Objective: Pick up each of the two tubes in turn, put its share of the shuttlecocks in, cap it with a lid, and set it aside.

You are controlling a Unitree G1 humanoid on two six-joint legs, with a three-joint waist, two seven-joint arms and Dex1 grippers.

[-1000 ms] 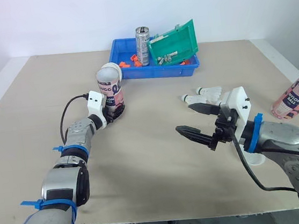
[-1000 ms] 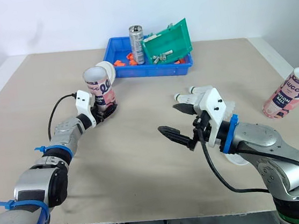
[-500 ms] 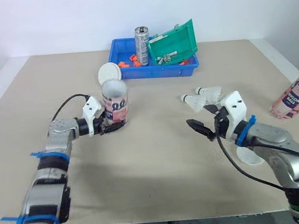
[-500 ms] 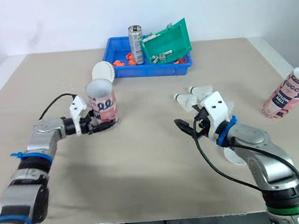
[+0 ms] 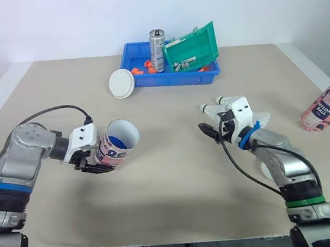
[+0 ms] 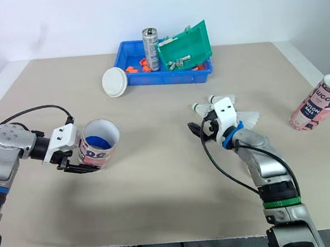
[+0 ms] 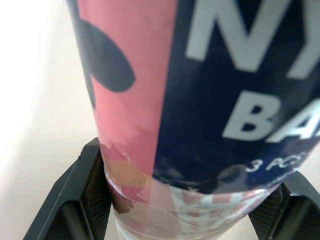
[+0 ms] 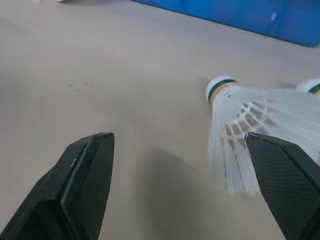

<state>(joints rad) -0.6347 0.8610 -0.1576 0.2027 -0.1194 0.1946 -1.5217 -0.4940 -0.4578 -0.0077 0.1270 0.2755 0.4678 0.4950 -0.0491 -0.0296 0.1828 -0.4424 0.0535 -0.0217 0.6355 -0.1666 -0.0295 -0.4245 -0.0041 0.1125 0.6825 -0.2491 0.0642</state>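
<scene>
0 tubes filled: left fingers [image 7: 82,200] clamp tube 1 [image 5: 116,144], seemingly empty; right fingers [image 8: 85,175] spread beside shuttlecocks [image 8: 245,125]; lid [image 5: 121,82], tube 2 [image 5: 325,105] untouched.

1. Both eye views look down across the counter [image 5: 171,176] toward the blue tray [image 5: 175,82] at the far side, sharing nearly everything.
2. Left wrist cam: jammed right against the tube [image 7: 150,100].
3. Right wrist cam: low, facing the tray, shuttlecock [image 8: 250,125] close.

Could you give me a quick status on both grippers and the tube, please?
Left gripper shut on tube, tilted, uncapped. Right gripper open beside shuttlecocks. Lid by bin, out of the way.
</scene>
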